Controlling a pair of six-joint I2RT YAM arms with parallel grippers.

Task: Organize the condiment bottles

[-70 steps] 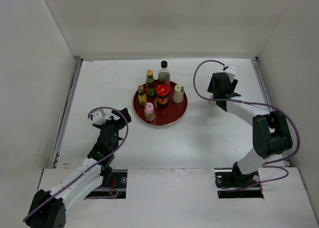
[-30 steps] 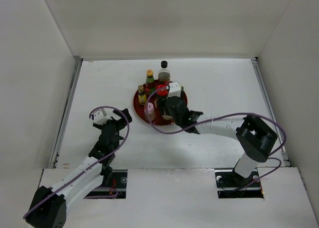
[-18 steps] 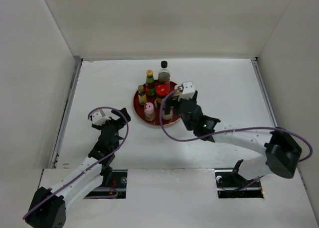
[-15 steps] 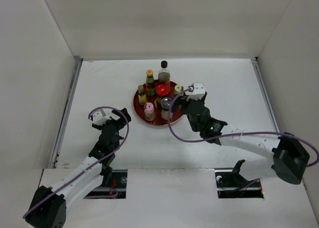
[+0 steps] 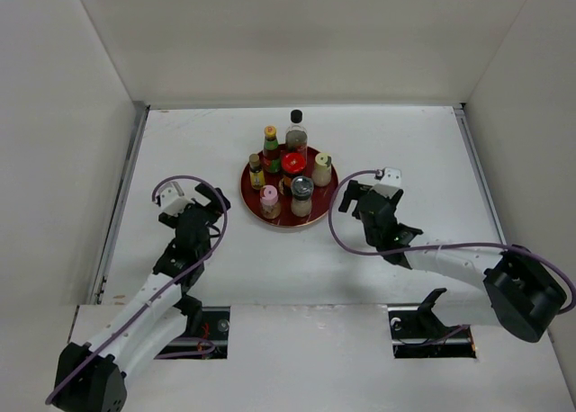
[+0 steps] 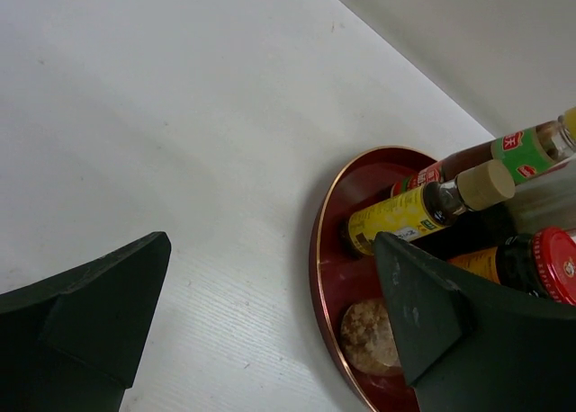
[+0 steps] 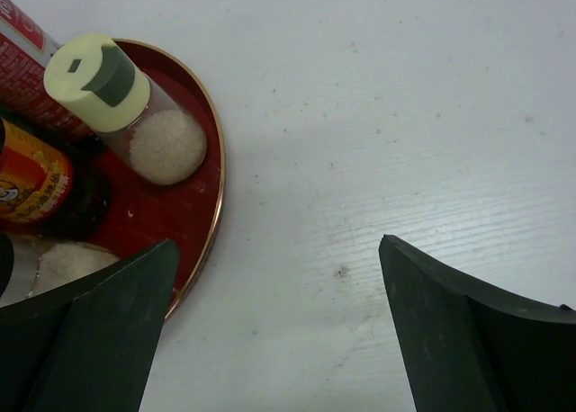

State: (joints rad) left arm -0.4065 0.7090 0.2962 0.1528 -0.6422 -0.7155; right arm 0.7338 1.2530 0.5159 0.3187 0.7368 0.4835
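– Seven condiment bottles [image 5: 290, 180], then. Where do they stand?

– Gathered at the round red tray [image 5: 286, 219], to the left of the right pincer [image 5: 349, 199] and to the right of the left pincer [image 5: 211, 200]. The grey-capped jar [image 5: 301, 194] and the cream-capped shaker [image 5: 321, 169] are nearest the right pincer. The pink-capped jar [image 5: 269, 201] and the small yellow-capped bottle [image 5: 256, 171] are nearest the left one. Between those pairs sits the red-capped jar [image 5: 292, 165], with the tall yellow-capped bottle [image 5: 270, 145] beyond it. The black-capped bottle [image 5: 295, 133] is at the far rim, but I cannot tell whether it is on the tray or just behind it.

– What is inside them?

– The wrist views show white grains in the shaker and brownish grains in the pink-capped jar. The red-capped jar looks dark. I cannot make out the others.

– And the pincers?

– Both are released, fingers spread wide, with only bare table [image 7: 360, 115] between them. The right one is near the tray rim but apart from it.

– What has changed?

– Half a second ago the right pincer was over the tray, right at the grey-capped jar. It has drawn back to the right, and the jar stands alone. Over two seconds ago the tray had no grey-capped jar, and that pincer was far off to the right. The left pincer has shifted only slightly.
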